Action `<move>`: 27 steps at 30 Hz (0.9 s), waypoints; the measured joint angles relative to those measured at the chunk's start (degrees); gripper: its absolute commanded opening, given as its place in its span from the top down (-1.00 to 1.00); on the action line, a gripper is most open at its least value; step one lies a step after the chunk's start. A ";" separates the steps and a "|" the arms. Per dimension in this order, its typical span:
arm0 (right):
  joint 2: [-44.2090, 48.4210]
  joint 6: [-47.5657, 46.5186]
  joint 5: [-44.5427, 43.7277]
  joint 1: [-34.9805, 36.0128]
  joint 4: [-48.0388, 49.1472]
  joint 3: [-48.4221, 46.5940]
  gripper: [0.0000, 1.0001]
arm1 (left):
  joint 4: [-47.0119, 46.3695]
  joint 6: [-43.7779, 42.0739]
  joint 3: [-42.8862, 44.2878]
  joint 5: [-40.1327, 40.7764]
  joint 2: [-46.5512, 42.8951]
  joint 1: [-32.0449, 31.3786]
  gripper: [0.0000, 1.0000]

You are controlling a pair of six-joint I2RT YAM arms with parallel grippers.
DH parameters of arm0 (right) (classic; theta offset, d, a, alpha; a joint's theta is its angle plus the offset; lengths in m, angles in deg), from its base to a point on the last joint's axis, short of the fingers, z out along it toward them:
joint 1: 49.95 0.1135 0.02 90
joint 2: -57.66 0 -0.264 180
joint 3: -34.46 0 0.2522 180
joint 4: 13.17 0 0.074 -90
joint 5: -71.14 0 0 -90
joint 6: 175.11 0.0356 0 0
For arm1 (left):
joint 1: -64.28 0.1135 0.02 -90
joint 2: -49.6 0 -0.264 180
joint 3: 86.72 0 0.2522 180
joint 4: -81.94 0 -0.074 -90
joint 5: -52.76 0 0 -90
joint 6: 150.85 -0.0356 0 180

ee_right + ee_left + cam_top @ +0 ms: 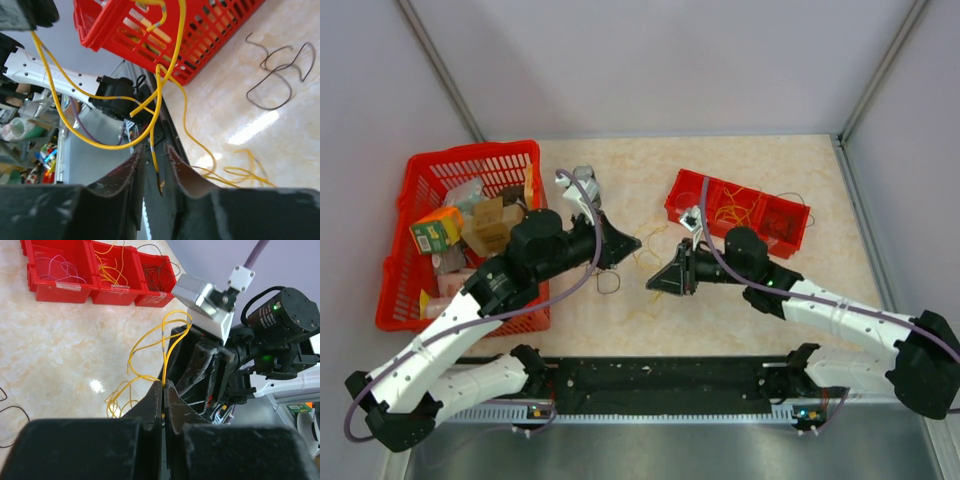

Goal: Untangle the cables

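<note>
My left gripper (164, 383) is shut on a yellow cable (165, 335) that loops up in front of the right arm's gripper (205, 365). More yellow cable lies in a small tangle (120, 397) on the table below. My right gripper (154, 149) is narrowly open, with the yellow cable's end (156, 165) hanging between its fingers without being pinched. A dark cable (272, 75) lies curled on the table, also seen in the top view (608, 282). In the top view the left gripper (632, 243) and right gripper (653, 284) face each other closely over the yellow tangle (645, 265).
A red three-compartment bin (682, 205) at the back right holds pale, yellow and dark wires; it also shows in the left wrist view (70, 290). A red basket (420, 180) full of packets stands at the left, seen too in the right wrist view (200, 55).
</note>
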 measured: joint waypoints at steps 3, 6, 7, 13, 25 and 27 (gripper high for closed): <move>-1.44 0.76 -0.22 1.79 -0.28 0.00 1.00 | 0.09 -0.57 0.07 0.15 1.01 0.00 -0.07; -0.42 1.01 -1.88 2.10 -2.40 0.00 1.00 | 1.46 -1.90 1.22 1.51 3.45 0.07 -0.61; 0.61 0.96 -2.91 2.08 -3.72 0.02 1.00 | 1.92 -2.19 1.57 2.19 4.48 0.17 -0.65; 9.14 -0.07 -5.92 2.10 -10.29 -0.74 1.00 | -0.61 -1.25 -4.37 -2.45 3.89 4.17 -0.49; 11.87 -1.64 -7.50 2.10 -14.43 -6.88 1.00 | -13.79 7.82 -19.85 -17.68 2.97 5.16 -0.97; 12.33 -1.60 -7.30 2.10 -14.16 -7.56 1.00 | -15.34 9.46 -20.83 -18.88 3.89 5.03 -0.97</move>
